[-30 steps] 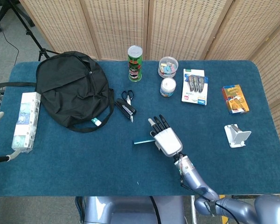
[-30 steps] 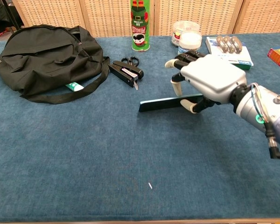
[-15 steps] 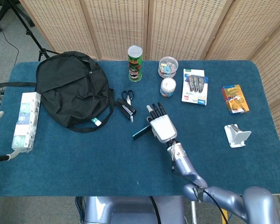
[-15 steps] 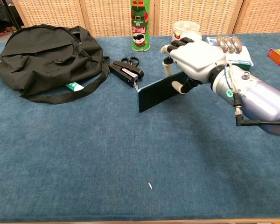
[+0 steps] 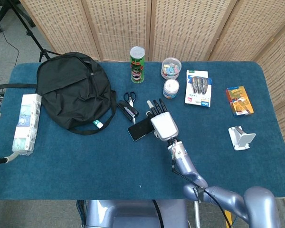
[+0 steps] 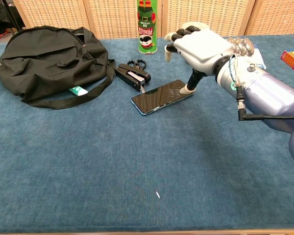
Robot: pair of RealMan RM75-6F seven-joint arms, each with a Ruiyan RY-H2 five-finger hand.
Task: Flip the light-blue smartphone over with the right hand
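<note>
The smartphone [image 6: 161, 96] lies flat, dark screen up, beside the stapler [image 6: 132, 77]; the right hand [image 6: 198, 46], fingers spread, touches it with one fingertip, so only withdrawal appears to remain.

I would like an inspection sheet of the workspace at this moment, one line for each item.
Surface: blue cloth table.
Job's things: smartphone lies flat, dark glossy side up.
Clutter: black backpack, Pringles can, scissors, two jars, boxes, white stand.
Hands: right hand above the phone, thumb tip touching its edge; left hand barely visible at the left edge.
Cables: thin wire along the right forearm.
Surroundings: wicker screens, tripod.
</note>
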